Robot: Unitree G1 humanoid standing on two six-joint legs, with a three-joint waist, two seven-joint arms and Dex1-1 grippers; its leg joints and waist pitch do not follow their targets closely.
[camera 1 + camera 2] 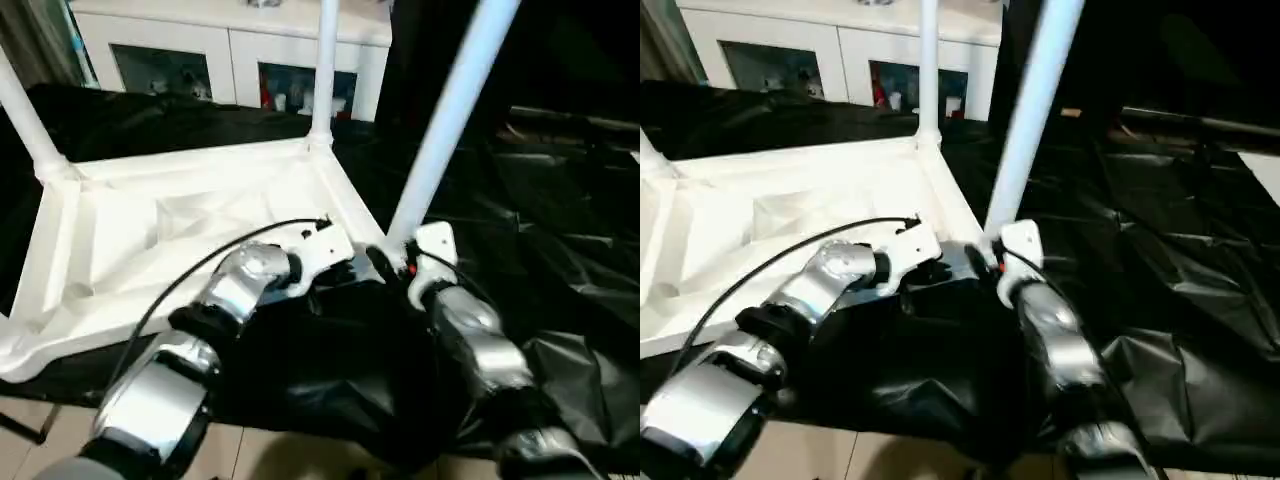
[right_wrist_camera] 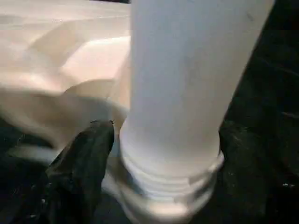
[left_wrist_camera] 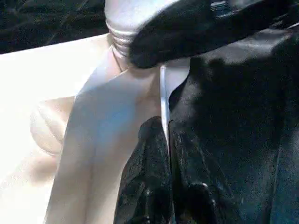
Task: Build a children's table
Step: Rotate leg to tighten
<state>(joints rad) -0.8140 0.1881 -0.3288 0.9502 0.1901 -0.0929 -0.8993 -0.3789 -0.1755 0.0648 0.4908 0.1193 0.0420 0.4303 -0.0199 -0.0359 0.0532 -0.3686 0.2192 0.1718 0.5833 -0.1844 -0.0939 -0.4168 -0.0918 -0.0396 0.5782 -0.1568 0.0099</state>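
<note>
The white table top (image 1: 190, 235) lies upside down, ribbed underside up, on the black-draped work table. One white leg (image 1: 325, 70) stands in the far corner socket and another leg (image 1: 25, 115) rises at the far left. A third leg (image 1: 450, 120) leans over the near right corner, its threaded end (image 2: 168, 186) at the socket. My right gripper (image 1: 393, 262) is partly open around this leg just above the threads, one finger (image 2: 84, 172) showing beside it. My left gripper (image 1: 348, 267) is shut on the top's thin rim (image 3: 163, 102) close by, a finger (image 3: 145, 177) on each side.
Crumpled black cloth (image 1: 560, 250) covers the work table around and to the right of the top. A white cabinet (image 1: 230, 50) with glass doors stands behind. Pale floor (image 1: 260, 450) shows at the near edge. A black cable (image 1: 190, 270) loops over my left forearm.
</note>
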